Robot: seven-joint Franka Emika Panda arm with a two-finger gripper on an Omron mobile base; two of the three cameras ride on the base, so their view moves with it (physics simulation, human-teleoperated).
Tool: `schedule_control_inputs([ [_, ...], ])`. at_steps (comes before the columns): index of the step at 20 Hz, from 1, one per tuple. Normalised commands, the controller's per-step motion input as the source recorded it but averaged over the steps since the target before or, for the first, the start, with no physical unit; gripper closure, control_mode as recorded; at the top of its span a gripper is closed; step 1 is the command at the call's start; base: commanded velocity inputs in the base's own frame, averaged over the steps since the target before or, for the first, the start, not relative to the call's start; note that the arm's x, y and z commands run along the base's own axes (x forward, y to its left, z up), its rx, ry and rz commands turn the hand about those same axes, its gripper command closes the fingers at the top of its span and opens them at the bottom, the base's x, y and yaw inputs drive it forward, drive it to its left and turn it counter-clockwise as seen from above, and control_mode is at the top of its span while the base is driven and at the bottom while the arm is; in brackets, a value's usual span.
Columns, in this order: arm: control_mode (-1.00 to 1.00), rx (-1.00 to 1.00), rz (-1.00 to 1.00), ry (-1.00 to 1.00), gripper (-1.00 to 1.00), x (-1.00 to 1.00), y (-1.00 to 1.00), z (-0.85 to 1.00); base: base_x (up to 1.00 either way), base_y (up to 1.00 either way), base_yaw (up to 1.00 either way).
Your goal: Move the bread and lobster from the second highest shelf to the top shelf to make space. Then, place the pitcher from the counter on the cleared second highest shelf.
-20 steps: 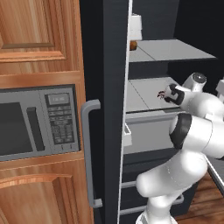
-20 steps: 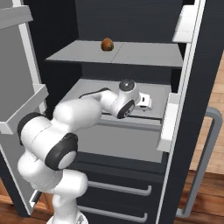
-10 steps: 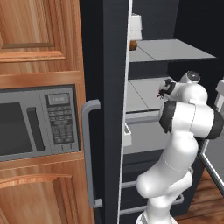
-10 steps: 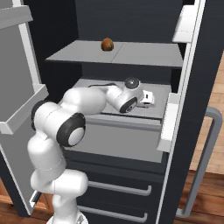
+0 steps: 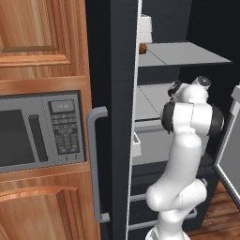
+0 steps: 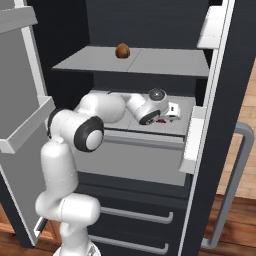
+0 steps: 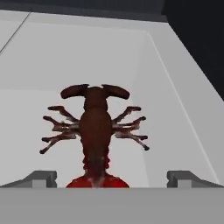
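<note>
I see the lobster lying flat on the second shelf, its tail between my gripper's wide-open jaws; the bread sits on the top shelf above the lobster.

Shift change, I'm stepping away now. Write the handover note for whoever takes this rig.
End effector: open, holding nothing, poised over the lobster's tail end with a fingertip either side.
Lobster: lying flat on the second highest shelf, not yet gripped.
Bread: already on the top shelf.
Pitcher: out of sight in these views, presumably on the counter.
Done: bread moved up.
Left: close on the lobster, lift it to the top shelf, then fetch the pitcher and set it on the cleared second highest shelf.
</note>
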Motion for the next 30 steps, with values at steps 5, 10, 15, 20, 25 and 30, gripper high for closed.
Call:
schedule_control_inputs([
  [5, -1.00, 0.00, 0.01, 0.00, -1.00, 0.46, 0.00, -0.10, 0.00, 0.00, 0.00],
  [10, -1.00, 0.00, 0.02, 0.00, -1.00, 0.43, 0.00, -0.18, 0.00, 0.00, 0.00],
  [15, -1.00, 0.00, 0.03, 0.00, -1.00, 0.29, 0.00, -0.45, 0.00, 0.00, 0.00],
  [20, -1.00, 0.00, 0.01, 0.03, 1.00, 0.15, 0.01, -0.74, 0.00, 0.00, 0.00],
  [25, -1.00, -0.02, 0.00, 0.00, 1.00, 0.05, 0.11, -0.83, 0.00, 0.00, 0.00],
  [30, -1.00, 0.00, 0.00, -0.01, 1.00, -0.01, 0.20, -0.96, 0.00, 0.00, 0.00],
])
